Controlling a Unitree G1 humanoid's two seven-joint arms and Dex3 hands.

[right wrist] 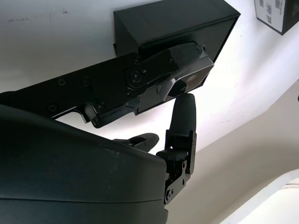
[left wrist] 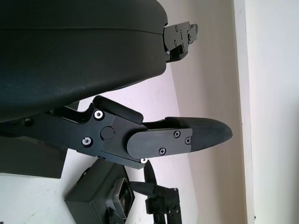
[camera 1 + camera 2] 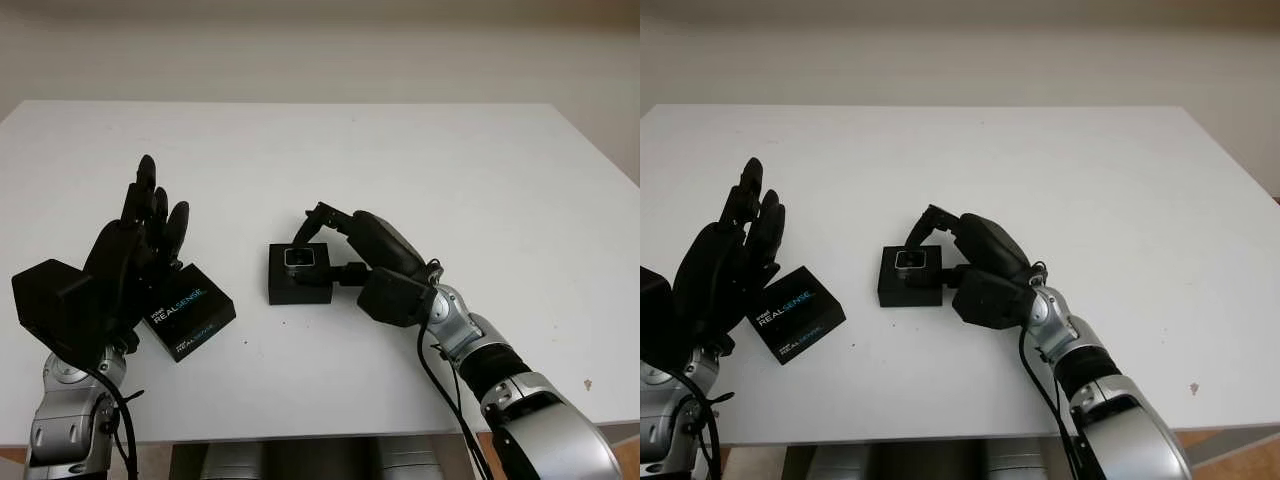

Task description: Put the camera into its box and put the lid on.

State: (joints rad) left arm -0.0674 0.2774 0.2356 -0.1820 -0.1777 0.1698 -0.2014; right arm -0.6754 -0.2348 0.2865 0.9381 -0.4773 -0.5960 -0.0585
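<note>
The small silver-faced camera (image 3: 300,257) sits in the top of its open black box (image 3: 299,291) near the middle of the white table (image 3: 450,160). My right hand (image 3: 322,245) reaches in from the right and is half open at the camera; in the right wrist view a finger (image 1: 159,70) lies across the camera (image 1: 196,79) and the thumb (image 1: 182,112) is at its other side. The black lid (image 3: 190,312), printed REALSENSE, lies flat to the left of the box. My left hand (image 3: 140,240) is open, raised above the table just left of the lid.
Bare table stretches behind and to the right of the box. The front edge of the table runs close below the lid and my arms. The left wrist view looks past my left hand's finger (image 2: 187,137) to the box (image 2: 93,200).
</note>
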